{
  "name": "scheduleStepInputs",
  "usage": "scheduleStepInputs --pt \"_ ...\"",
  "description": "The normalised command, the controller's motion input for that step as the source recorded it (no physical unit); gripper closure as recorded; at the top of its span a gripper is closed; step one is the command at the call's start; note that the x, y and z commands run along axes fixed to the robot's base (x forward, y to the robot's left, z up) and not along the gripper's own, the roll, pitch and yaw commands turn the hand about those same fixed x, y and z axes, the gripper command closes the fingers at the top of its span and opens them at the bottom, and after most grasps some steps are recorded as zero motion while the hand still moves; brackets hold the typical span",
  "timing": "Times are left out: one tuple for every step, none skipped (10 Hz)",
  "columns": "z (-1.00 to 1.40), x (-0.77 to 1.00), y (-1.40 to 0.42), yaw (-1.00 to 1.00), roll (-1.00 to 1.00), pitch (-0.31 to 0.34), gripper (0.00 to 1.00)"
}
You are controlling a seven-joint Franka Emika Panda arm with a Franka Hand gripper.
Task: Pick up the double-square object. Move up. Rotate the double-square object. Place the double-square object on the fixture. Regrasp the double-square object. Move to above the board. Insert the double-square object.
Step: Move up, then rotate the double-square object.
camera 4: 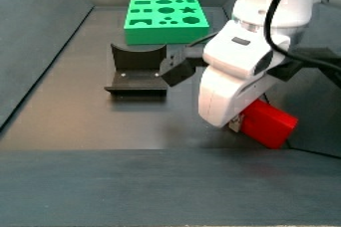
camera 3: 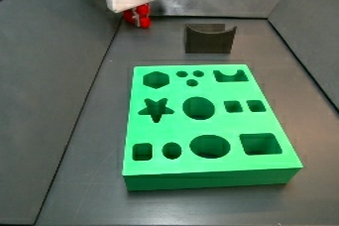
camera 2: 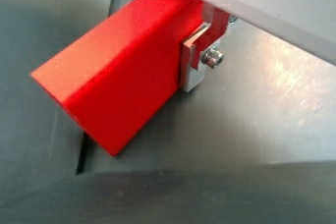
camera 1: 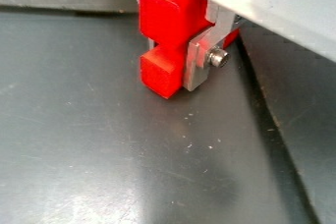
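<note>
Gripper point(camera 1: 178, 56) clamped on double-square object point(camera 1: 168, 41), hanging just above dark floor point(camera 1: 92, 140); well apart from fixture point(camera 3: 208, 38) and board point(camera 3: 205, 121) in both side views.

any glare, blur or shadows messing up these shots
In both wrist views the bright red plastic block in the gripper looks soft and saturated; a pale glare patch lies on the grey floor. In a side view the green board is sharp, casting little shadow.
</note>
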Motion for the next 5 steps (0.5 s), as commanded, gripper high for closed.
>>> scheduleStepInputs --pt "0.72 -0.03 0.01 0.00 0.01 0.024 1.00" --pt "0.65 -0.02 0.03 -0.01 0.02 0.031 1.00" --pt "0.48 -0.03 -0.01 -0.02 0.02 0.052 1.00" --pt "0.39 -0.03 -0.01 -0.02 0.03 0.054 1.00" --pt "0.63 0.47 -1.00 0.00 0.00 0.000 1.00"
